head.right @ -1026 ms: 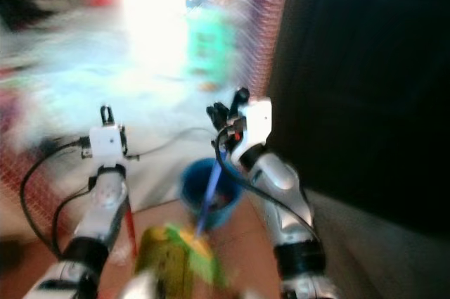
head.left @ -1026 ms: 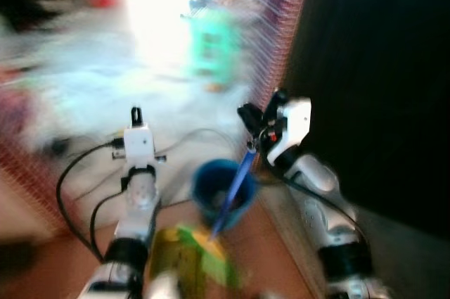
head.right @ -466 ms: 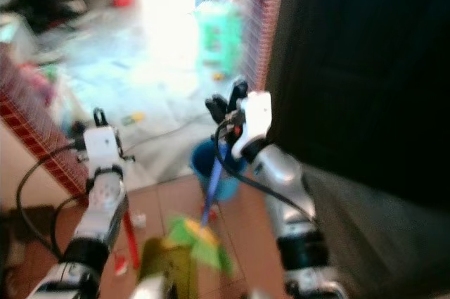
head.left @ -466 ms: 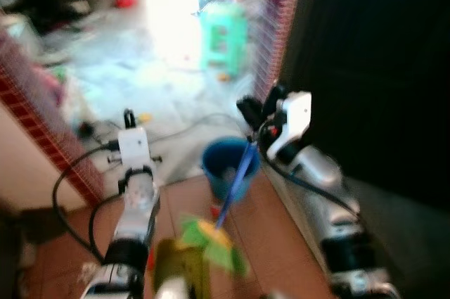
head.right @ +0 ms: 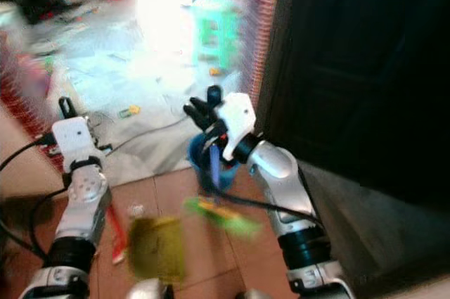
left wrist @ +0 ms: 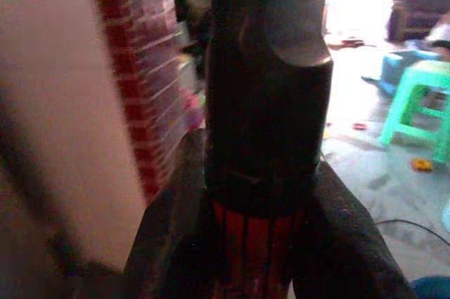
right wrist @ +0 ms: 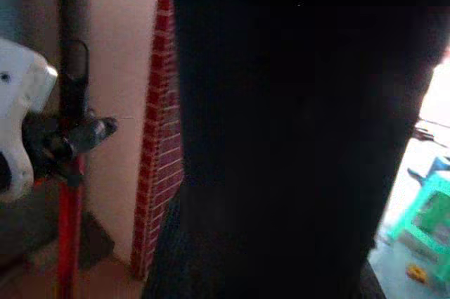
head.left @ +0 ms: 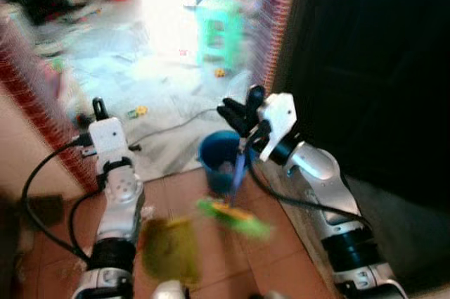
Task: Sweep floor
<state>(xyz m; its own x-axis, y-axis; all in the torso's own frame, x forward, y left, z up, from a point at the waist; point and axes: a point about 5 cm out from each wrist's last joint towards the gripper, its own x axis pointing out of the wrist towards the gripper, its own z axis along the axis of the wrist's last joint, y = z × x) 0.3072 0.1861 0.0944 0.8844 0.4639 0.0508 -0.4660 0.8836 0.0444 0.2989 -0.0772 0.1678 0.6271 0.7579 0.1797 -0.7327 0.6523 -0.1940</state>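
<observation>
My right claw (head.left: 242, 112) grips the blue broom handle (head.left: 239, 169), slanting down-left to its green head (head.left: 235, 216) (left claw (head.left: 100, 109) clasps a red-black handle (left wrist: 260, 172)).

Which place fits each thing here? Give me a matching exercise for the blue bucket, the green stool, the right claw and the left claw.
Things:
1. blue bucket
2. green stool
3. right claw
4. left claw

Places or states:
A. out on the bright pale floor, beyond the doorway
B. shut on the blue broom handle, above the bucket
C. at the edge of the reddish tiles, below the right claw
D. shut on a red and black handle, near the brick wall

Pairs: 1-C, 2-A, 3-B, 4-D
</observation>
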